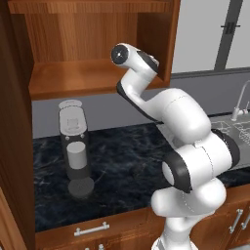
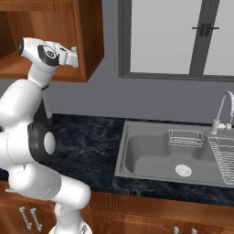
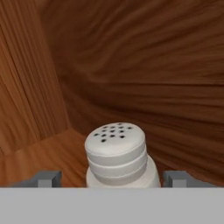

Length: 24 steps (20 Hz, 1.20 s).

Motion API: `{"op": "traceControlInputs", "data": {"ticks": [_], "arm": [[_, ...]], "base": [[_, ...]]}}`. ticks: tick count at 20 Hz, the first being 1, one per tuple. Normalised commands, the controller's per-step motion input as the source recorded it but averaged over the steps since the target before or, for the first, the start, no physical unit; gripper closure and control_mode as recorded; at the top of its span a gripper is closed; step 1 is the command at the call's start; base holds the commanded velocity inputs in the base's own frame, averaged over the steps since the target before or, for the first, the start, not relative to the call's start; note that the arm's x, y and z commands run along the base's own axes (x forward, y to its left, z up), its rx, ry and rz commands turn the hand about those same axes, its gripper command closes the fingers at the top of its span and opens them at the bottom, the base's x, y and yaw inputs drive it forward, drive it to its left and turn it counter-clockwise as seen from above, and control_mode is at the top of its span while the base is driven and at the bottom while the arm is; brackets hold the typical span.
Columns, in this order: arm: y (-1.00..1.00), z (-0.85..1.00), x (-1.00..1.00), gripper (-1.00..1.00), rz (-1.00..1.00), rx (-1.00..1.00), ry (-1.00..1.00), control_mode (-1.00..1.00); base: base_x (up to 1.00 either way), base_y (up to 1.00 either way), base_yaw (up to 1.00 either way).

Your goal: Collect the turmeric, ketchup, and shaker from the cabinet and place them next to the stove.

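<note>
A: What does the arm (image 1: 180, 117) look like?
B: Glossy white rounded shells, with dark grey bands at the joints.
A: And near the upper left of the right base frame?
B: A round dark cap with a pale ring.
A: The end effector (image 3: 112, 178)?
B: Two small grey fingertips (image 3: 46, 178).

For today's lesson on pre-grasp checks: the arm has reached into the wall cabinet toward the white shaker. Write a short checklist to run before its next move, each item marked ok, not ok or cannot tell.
1. Shaker lies between the fingertips: ok, one tip on each side in the hand view.
2. Shaker upright: ok, holed cap on top.
3. Gripper wide enough: ok, gaps show on both sides.
4. Fingers touching the shaker: not ok, both stand apart from it.
5. Cabinet door out of the way: ok, the arm reaches inside.
6. Grip depth on the body: cannot tell, the lower part is hidden.
</note>
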Motion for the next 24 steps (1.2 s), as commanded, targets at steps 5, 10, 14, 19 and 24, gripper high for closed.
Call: {"op": "traceControlInputs", "data": {"ticks": [5,10,14,19,24], "arm": [[-0.04,-0.03,0.14,1.00,0.00,0.00,0.00,-1.00],[-0.03,-0.04,0.08,1.00,0.00,0.00,0.00,-1.00],[0.00,-0.01,0.04,1.00,0.00,0.00,0.00,-1.00],[0.00,0.00,0.01,1.00,0.00,0.00,0.00,-1.00],[0.00,-0.01,0.00,1.00,0.00,0.00,0.00,-1.00]], "base": [[0.00,0.00,0.00],[0.00,0.00,0.00],[0.00,0.00,0.00],[0.00,0.00,0.00],[0.00,0.00,0.00]]}}
